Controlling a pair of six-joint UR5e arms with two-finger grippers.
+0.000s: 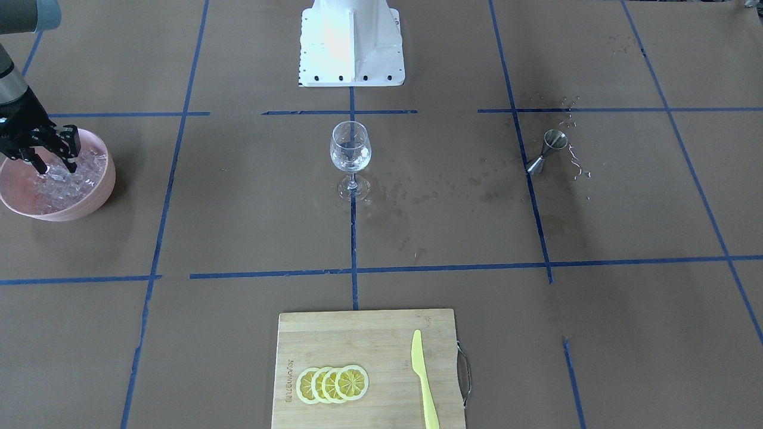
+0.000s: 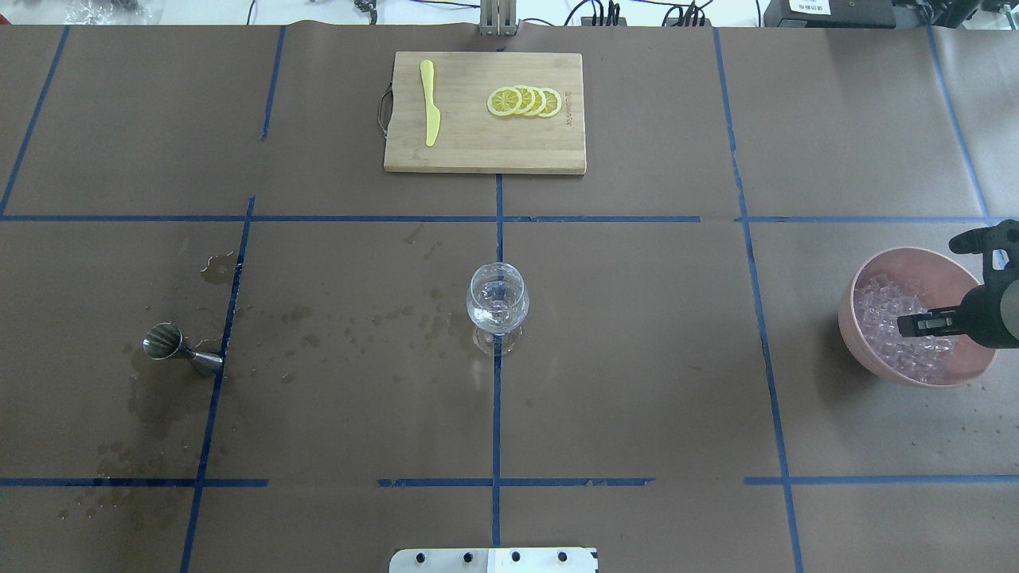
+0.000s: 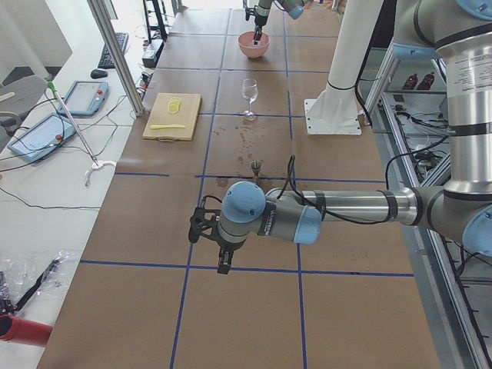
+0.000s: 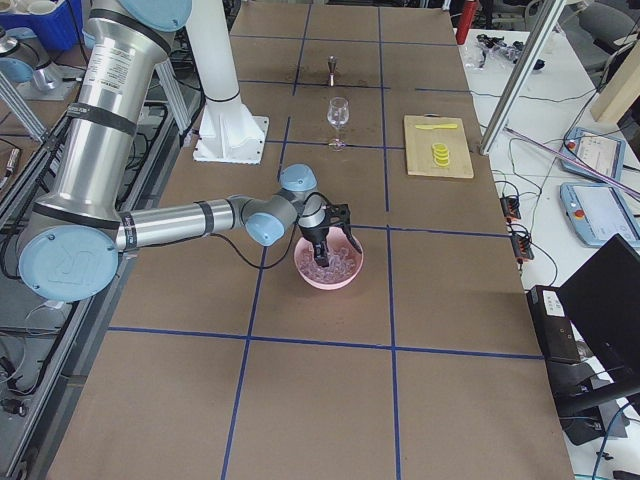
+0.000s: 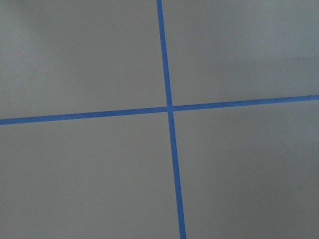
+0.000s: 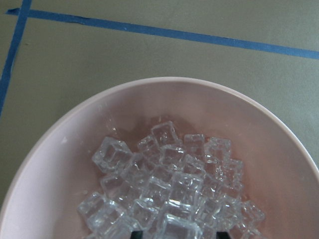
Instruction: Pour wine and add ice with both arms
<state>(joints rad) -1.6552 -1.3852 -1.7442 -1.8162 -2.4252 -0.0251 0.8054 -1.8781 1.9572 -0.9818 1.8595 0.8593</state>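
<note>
My right gripper hangs over the pink bowl with its jaws spread and its fingertips dipped into the heap of clear ice cubes. One cube lies between the tips, ungripped. The overhead view shows the same gripper over the ice. The wine glass stands upright at the table's middle; I cannot make out liquid in it. The steel jigger stands upright among wet stains. My left gripper shows only in the exterior left view, over bare paper, and I cannot tell its state.
A wooden cutting board at the operators' edge holds lemon slices and a yellow knife. The white base block stands at the robot's edge. Blue tape lines grid the brown paper. Wet spots lie between glass and jigger.
</note>
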